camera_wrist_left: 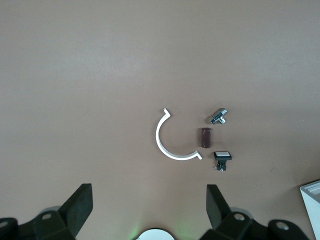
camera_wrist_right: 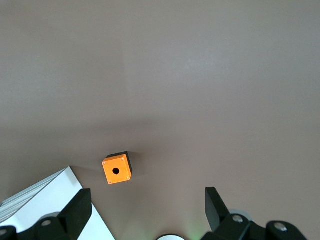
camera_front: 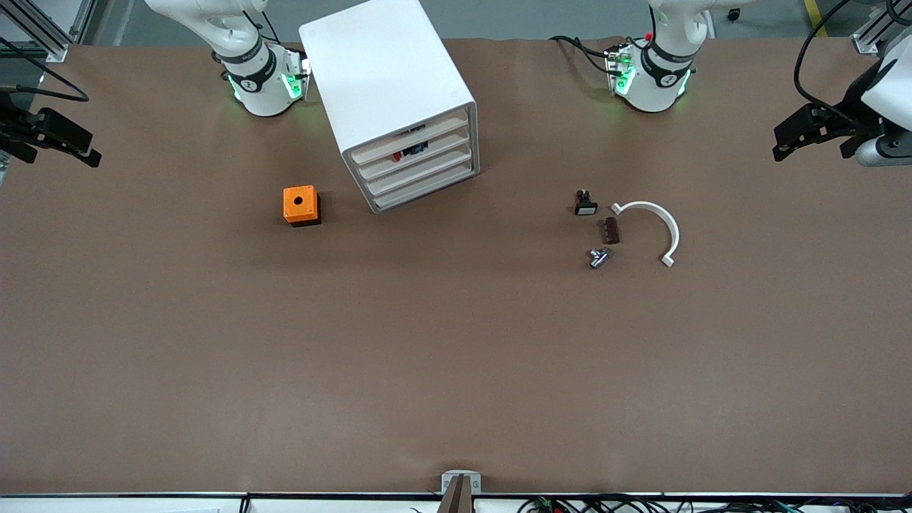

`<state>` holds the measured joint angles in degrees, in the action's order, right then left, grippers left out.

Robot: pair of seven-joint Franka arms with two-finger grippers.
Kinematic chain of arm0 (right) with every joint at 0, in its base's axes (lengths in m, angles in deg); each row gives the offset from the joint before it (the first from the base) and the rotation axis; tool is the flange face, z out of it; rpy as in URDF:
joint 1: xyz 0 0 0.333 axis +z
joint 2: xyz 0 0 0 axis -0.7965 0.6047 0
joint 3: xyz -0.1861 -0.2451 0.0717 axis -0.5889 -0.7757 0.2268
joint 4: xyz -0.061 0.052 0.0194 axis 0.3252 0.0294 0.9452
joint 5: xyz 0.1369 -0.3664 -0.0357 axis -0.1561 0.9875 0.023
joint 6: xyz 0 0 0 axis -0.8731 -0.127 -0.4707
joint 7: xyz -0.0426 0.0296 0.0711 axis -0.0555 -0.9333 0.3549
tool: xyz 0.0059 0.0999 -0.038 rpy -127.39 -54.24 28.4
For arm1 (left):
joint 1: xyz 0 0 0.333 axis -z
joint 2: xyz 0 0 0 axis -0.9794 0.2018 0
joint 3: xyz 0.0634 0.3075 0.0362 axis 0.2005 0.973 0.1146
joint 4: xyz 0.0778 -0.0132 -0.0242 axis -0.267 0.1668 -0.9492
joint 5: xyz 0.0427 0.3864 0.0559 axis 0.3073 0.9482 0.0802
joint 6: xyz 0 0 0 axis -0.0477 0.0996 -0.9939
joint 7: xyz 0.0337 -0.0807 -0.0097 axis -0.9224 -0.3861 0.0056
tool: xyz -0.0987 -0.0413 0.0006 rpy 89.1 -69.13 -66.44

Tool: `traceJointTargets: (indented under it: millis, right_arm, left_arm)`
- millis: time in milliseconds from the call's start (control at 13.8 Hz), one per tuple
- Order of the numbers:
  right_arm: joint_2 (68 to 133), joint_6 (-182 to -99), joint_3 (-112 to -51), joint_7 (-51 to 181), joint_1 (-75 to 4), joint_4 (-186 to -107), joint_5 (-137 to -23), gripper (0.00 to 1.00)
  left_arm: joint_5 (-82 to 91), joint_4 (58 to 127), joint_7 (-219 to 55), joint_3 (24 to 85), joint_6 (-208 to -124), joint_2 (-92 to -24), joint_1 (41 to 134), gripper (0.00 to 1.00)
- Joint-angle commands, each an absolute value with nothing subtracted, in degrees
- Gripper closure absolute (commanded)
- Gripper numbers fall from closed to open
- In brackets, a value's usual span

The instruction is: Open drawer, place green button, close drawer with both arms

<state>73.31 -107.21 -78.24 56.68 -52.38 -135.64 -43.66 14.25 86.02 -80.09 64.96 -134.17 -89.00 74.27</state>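
- Of everything on the desk point(camera_front: 456, 370), a small metal fitting point(camera_front: 598, 257) lies nearest the front camera. It sits well apart from the cabinet point(camera_front: 385, 78), toward the left arm's end.
- Just beside the fitting, a step closer to the cabinet's row, we see a short brown block point(camera_front: 611, 230) and a white half-ring point(camera_front: 652, 214) curving round it without touching.
- A black switch with a flat white cap point(camera_front: 586, 205) lies next, the closest of this cluster to the cabinet.
- An orange cube with a round hole point(camera_front: 301, 205) stands near the cabinet's front corner, toward the right arm's end.
- The cabinet stands askew between the two arm bases. Its four drawers point(camera_front: 426, 178) are all pushed in, and red and black parts show at an upper one.
- The left gripper point(camera_front: 784, 142) hangs over the desk's edge at the left arm's end, well clear of the cabinet, fingers spread and empty.
- The right gripper point(camera_front: 82, 149) hangs likewise over the right arm's end, spread wide and holding nothing.
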Motion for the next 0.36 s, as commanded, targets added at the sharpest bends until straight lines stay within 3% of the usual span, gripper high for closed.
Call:
traceJointTargets:
  millis: [0, 291]
  right_arm:
    - [74.1, -106.2, -77.6, 57.4, -53.1, -134.1, -43.0, 0.0]
    - [74.1, -106.2, -77.6, 57.4, -53.1, -134.1, -42.9, 0.0]
  left_arm:
    - [13.9, 86.7, -79.2, 64.6, -133.7, -90.1, 73.9, 0.0]
    - [14.0, 84.0, -79.5, 64.7, -132.9, -88.8, 73.8, 0.0]
